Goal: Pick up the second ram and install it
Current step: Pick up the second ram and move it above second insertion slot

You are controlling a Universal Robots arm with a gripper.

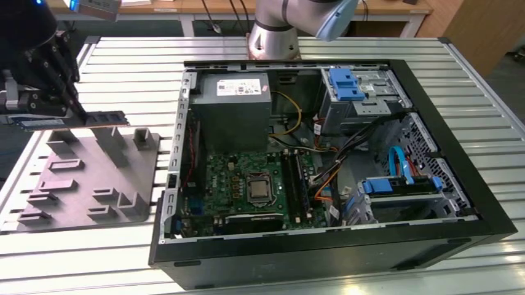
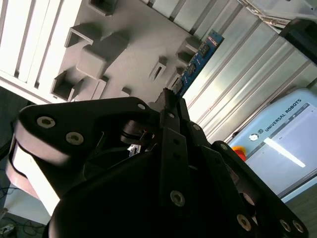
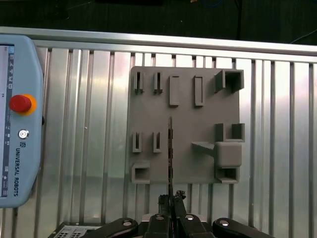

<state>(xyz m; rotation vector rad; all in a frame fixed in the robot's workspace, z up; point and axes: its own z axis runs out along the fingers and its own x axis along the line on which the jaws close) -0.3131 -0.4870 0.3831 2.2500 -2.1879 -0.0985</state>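
Second ram: long, thin, flat stick, dark blue-black, with a paler strip along one long edge in the exterior view. The tool pinches it between closed fingers, near the middle of its length in the exterior view. The stick lies level and sticks out past the tool on both sides.

Directly under the tool sits a grey fixture plate with raised posts and pockets, resting on the slatted metal table. The ram hangs above the plate.

Well off to the tool's side, toward the exterior view's right, is the open computer case, holding a grey power-supply box and a green board. The case's side wall stands between the tool and the board. The arm's base is behind the case.

In the first wrist view the ram is edge-on, a thin dark line running out from the tool across the plate. A teach pendant with a red button lies beside the plate. The second wrist view shows the stick's blue face and chips beyond the black fingertips.
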